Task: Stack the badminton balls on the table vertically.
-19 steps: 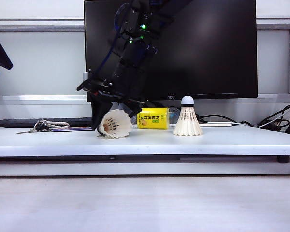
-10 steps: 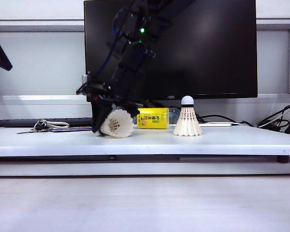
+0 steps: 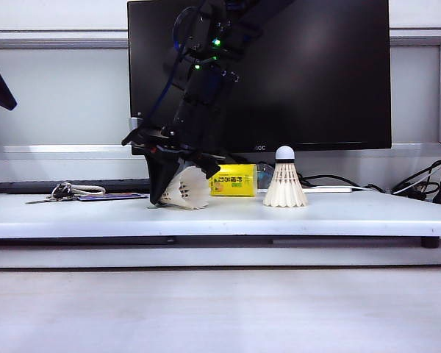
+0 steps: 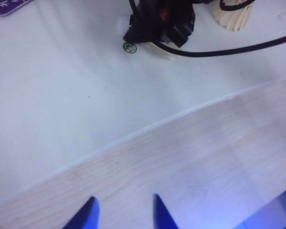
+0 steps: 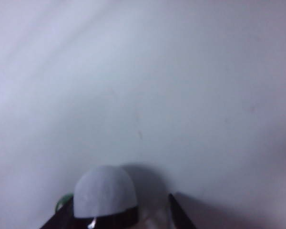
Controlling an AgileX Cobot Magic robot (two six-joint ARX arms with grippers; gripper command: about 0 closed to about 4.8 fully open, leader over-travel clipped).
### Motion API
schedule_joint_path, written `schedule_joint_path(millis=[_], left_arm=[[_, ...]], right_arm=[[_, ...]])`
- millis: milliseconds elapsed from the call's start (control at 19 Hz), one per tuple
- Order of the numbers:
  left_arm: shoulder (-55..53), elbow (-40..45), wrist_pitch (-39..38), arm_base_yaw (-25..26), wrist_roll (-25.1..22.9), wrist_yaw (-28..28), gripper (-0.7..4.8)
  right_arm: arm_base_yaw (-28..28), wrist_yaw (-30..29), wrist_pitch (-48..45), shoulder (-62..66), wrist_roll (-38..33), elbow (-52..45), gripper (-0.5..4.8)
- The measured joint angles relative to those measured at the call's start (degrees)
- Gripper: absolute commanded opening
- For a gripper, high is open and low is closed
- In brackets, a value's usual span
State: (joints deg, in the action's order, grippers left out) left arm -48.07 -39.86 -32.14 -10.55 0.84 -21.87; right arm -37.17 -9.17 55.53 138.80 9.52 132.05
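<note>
Change: lying shuttlecock (image 3: 187,188) is being reached for at its cork by right tool (image 3: 169,184), jaws narrowed | upright shuttlecock (image 3: 285,185) is left standing on table (image 3: 338,213) | left tool (image 4: 122,213) is being held open, empty | clamp next.

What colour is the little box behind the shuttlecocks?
Bright yellow box, clearest in the exterior view.

Two badminton balls (image 3: 187,189) (image 3: 284,185), one yellow-labelled bottle (image 3: 233,180), one black monitor (image 3: 316,73), one bunch of keys (image 3: 59,193), two grippers (image 3: 167,184) (image 4: 123,214)
</note>
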Motion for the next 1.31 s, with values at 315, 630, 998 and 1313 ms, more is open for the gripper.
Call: schedule_joint_path(millis=[315,630,998,1313], left_arm=[[0.00,0.00,-0.02,0.00,0.00,0.00,1.57],[0.00,0.00,-0.11,0.00,0.02,0.00,1.57],[0.00,0.00,-0.26,0.00,-0.52,0.00,1.57],[0.00,0.00,-0.55,0.00,-1.68,0.00,1.57]], right_arm=[[0.72,0.15,4.26,-2.25,0.00,-0.59,2.99],[1.51,0.09,4.26,-5.16,0.79,-0.28,3.34],[0.72,-2.34,2.21,-4.79,2.64,-0.50,3.33],[0.74,-1.40,0.24,-3.41,5.14,-0.50,3.22]])
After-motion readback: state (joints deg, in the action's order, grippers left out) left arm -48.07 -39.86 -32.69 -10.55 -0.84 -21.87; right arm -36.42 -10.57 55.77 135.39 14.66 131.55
